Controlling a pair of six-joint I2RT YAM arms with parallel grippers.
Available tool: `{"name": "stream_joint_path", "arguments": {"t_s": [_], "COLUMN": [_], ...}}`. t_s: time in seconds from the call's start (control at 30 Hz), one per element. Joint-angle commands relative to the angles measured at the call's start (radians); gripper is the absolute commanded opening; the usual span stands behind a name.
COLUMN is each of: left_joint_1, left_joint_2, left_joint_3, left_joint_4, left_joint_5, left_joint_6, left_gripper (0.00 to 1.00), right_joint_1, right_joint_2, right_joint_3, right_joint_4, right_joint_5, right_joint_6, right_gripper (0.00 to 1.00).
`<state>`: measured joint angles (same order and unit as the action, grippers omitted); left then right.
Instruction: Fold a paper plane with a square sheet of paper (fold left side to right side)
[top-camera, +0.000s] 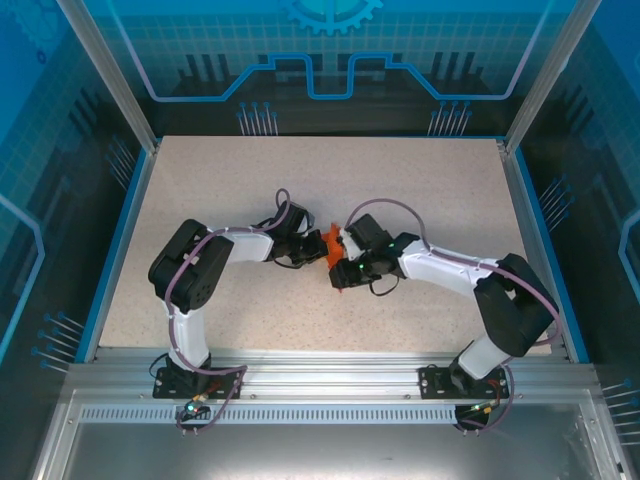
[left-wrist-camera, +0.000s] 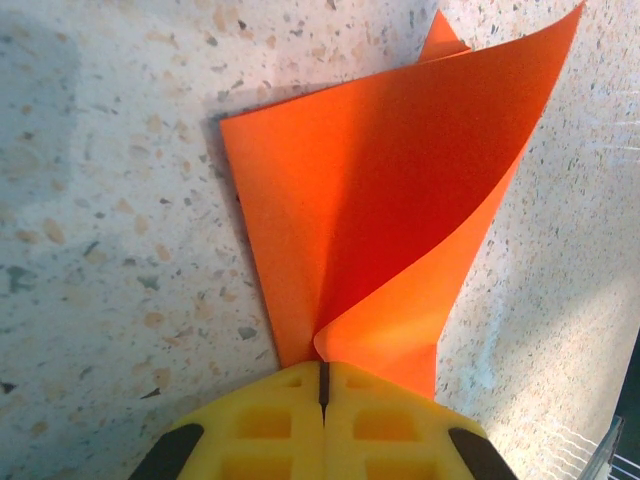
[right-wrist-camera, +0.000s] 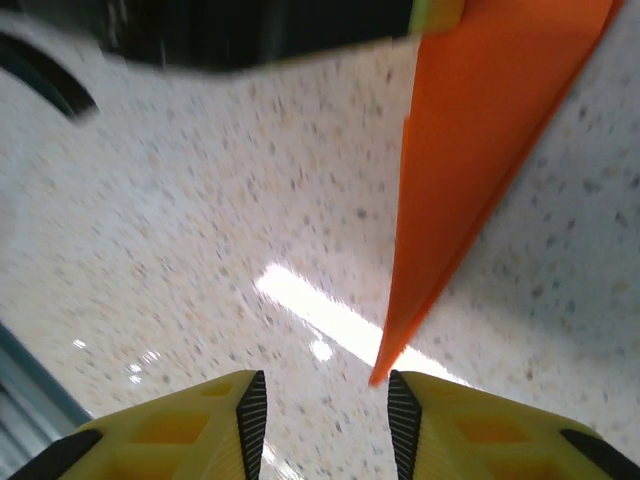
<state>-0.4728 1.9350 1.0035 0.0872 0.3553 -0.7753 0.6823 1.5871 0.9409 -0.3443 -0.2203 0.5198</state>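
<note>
From above, the two arms met at the middle of the table (top-camera: 430, 200), and between their wrists only a small scrap of orange showed, too small there to tell its shape. The wrist cameras gave more. The left one looked along the sheet of paper (left-wrist-camera: 380, 200). It was thin, matte and orange-red, and already folded into a shape that narrowed toward the camera. One layer lay flat on the table with a straight edge and a sharp corner at its far left. A second layer rose off the first and curled over to the right, and its far corner stood clear of the surface. The left gripper (left-wrist-camera: 323, 385) was clenched on the narrow near end of the sheet — its yellow fingers met along a thin dark seam, and the paper came out just above that seam. The right wrist view showed the same sheet from the other side, as a long tapering wedge coming down from the upper right. Its pointed tip sat just beside the inner edge of one finger. The right gripper (right-wrist-camera: 325, 410) stood released, with speckled tabletop visible between its ribbed black pads (right-wrist-camera: 252, 410), and neither pad pressed the paper. The tabletop was pale beige flecked with brown and grey and framed by a blue rim. In the right wrist view it was glossy enough to carry a bright streak of reflected light.
</note>
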Motion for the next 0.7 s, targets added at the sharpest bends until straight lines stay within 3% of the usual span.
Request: {"name": "stream_joint_path", "arguments": {"t_s": [0.0, 0.27, 0.67], "left_joint_1": [0.026, 0.025, 0.025], "left_joint_2": [0.016, 0.018, 0.018], "left_joint_3": [-0.026, -0.031, -0.032], "left_joint_4": [-0.050, -0.043, -0.040], "left_joint_5": [-0.060, -0.058, -0.057], "left_joint_6": [0.027, 0.024, 0.022], "left_gripper": [0.00, 0.00, 0.00], "right_joint_1": [-0.018, -0.066, -0.075], "right_joint_2": [0.029, 0.095, 0.167], "right_joint_3": [-0.035, -0.107, -0.112], "right_joint_4": [0.159, 0.351, 0.415], "right_joint_5": [-0.161, -0.209, -0.244], "right_joint_6": [0.073, 0.172, 0.196], "right_gripper": [0.38, 0.36, 0.36]}}
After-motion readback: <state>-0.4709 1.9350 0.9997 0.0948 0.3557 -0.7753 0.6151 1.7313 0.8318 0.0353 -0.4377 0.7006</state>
